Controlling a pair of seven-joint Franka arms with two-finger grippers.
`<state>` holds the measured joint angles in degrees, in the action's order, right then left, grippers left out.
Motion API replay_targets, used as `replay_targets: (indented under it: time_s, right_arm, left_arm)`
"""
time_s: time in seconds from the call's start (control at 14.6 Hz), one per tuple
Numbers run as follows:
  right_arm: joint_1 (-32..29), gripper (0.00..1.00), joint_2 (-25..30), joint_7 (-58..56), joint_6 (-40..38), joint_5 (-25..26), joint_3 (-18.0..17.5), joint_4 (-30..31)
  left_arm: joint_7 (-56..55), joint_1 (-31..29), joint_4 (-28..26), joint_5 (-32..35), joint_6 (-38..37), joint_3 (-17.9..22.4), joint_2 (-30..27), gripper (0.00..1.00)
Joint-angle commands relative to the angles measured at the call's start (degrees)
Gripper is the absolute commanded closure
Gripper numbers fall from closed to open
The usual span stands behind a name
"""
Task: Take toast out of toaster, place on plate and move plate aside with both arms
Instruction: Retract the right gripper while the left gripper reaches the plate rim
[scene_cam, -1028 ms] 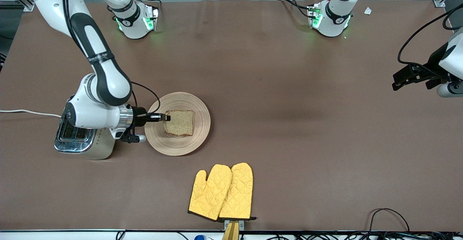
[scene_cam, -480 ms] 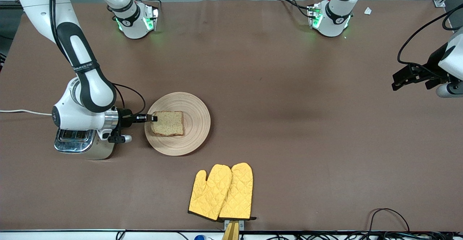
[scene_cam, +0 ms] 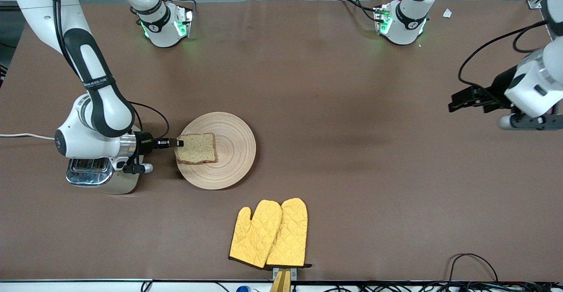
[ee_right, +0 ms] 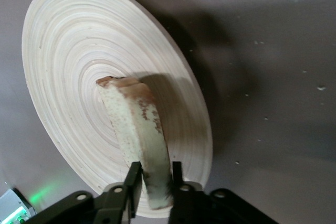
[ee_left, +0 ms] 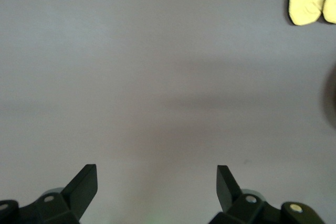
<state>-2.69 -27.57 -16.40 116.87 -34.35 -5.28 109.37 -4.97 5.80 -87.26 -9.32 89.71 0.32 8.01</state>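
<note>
The right claw (scene_cam: 179, 142) is opening to let go of the toast (scene_cam: 196, 148) at its edge over the plate (scene_cam: 233, 151), beside the toaster (scene_cam: 94, 175); the left claw (scene_cam: 462, 103) waits spread wide above bare surface (scene_cam: 352, 173) at the left arm's end

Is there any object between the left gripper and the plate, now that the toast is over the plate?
Nothing visible. The left gripper hangs open over bare table at its own end. Only brown tabletop lies between it and the plate. The oven mitts lie nearer the front camera, off that line. The right gripper is letting go of the toast.
</note>
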Motion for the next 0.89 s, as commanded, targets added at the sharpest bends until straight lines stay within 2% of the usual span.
replay_targets:
  time_s: [0.0, 0.21, 0.34, 0.41, 0.62, 0.82]
  right_arm:
    - [-0.66, 0.00, 2.08, 0.14, -0.95, 2.17, -0.52, 0.93]
    - [0.75, 0.00, 5.06, 7.59, -1.99, 7.80, -0.78, 0.58]
    - [1.98, 0.00, 6.74, 11.56, -5.85, 10.17, -0.70, -1.61]
    - [1.99, 0.00, 7.70, 12.18, -7.26, 11.75, -0.69, -2.58]
    - [1.72, 0.00, 13.75, 12.36, -7.62, 23.33, -0.78, -3.28]
    - [-0.46, 0.00, 20.34, 11.75, -12.52, 29.14, -0.61, -4.77]
  left_arm:
    - [-0.65, 1.05, 0.34, -1.84, -0.32, -0.23, 1.04, 0.00]
    - [-0.57, 1.23, 0.34, -1.93, -0.85, -0.23, 0.69, 0.00]
    - [-0.57, 1.31, 0.34, -2.45, -1.03, -0.49, 0.87, 0.00]
    - [-0.66, 1.23, 0.16, -4.81, -1.03, -0.49, 1.22, 0.00]
    - [-1.01, 1.84, -0.02, -10.62, 0.89, -0.58, 5.51, 0.00]
    - [-1.62, 4.73, -0.02, -13.52, 5.72, -0.58, 10.69, 0.00]
